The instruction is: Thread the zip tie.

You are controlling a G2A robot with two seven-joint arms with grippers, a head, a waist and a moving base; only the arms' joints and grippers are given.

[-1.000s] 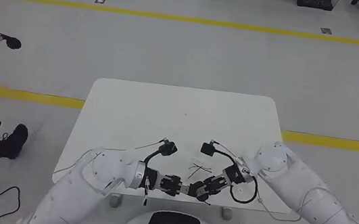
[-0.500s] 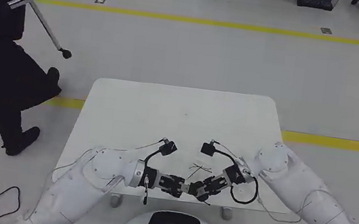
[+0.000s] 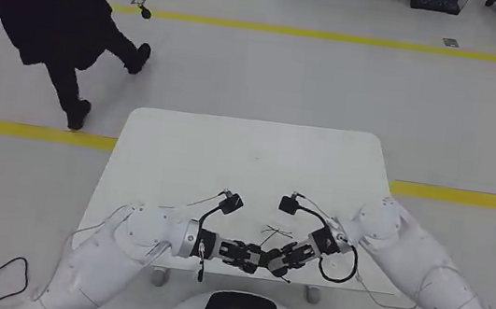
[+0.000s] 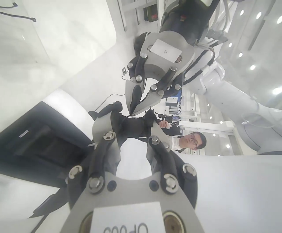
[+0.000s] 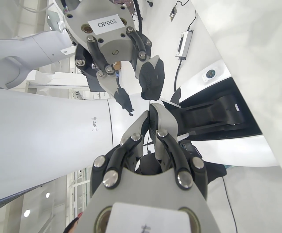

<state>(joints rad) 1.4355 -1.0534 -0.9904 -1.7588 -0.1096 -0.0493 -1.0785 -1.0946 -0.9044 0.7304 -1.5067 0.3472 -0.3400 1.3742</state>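
Both grippers meet tip to tip above the white table's (image 3: pixel 248 155) front edge. My right gripper (image 5: pixel 150 114) is shut on a thin black zip tie (image 5: pixel 150 103), whose short end pokes out past the fingertips. Facing it, my left gripper (image 5: pixel 138 100) is open, its black-padded fingers (image 5: pixel 152 77) spread on either side of that end. In the left wrist view the right gripper (image 4: pixel 133 112) points the zip tie (image 4: pixel 126 117) into the gap of the left gripper (image 4: pixel 130 125). From above, the left gripper (image 3: pixel 253 257) and right gripper (image 3: pixel 280 257) almost touch.
Several loose black zip ties (image 3: pixel 274 229) lie on the table just behind the grippers. The table's front edge (image 3: pixel 242 274) runs right below them. A power adapter with its cable (image 5: pixel 182 47) lies on the floor beside the table.
The two grippers have stayed almost in place, the left one closing partway. The right gripper stays shut on the zip tie.
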